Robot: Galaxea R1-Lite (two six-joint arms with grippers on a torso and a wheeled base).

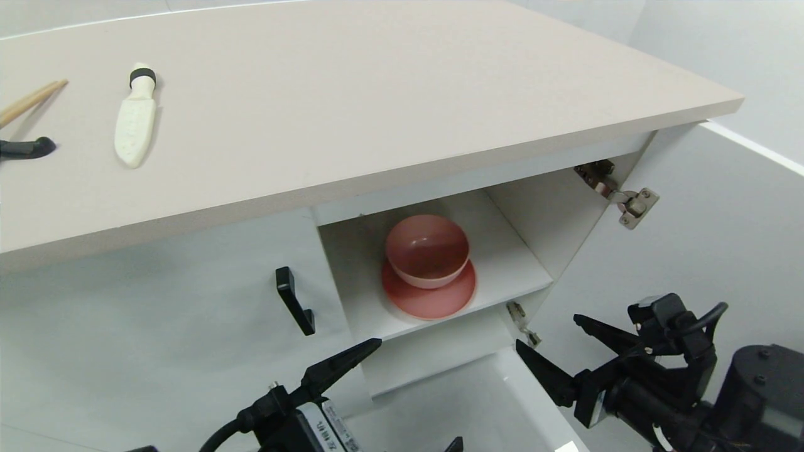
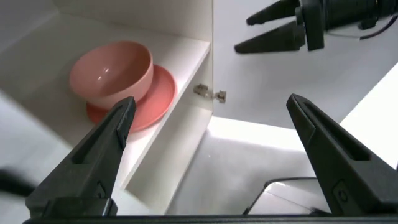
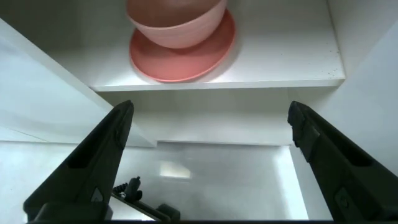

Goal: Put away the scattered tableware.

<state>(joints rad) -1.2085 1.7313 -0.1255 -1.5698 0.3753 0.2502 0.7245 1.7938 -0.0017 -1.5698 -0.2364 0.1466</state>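
A pink bowl [image 1: 427, 248] [image 2: 112, 71] [image 3: 177, 22] sits upright on a pink plate [image 1: 433, 300] [image 2: 158, 93] [image 3: 186, 59] on the upper shelf [image 1: 509, 257] of an open cabinet. My left gripper [image 1: 416, 392] [image 2: 211, 102] is open and empty, low in front of the cabinet and short of the shelf. Also open and empty, my right gripper [image 1: 548, 331] [image 3: 211, 107] [image 2: 242, 34] hangs just right of the shelf's front edge. On the countertop at the far left lie a white knife-shaped utensil with a black collar [image 1: 135, 122], wooden chopsticks [image 1: 28, 100] and a black handle [image 1: 25, 149].
The cabinet's right door [image 1: 691, 238] is swung open, its hinges showing. The left door is shut and carries a black handle [image 1: 295, 301]. Below the shelf lies a white lower compartment [image 1: 465, 402]. The beige countertop [image 1: 377, 94] overhangs the opening.
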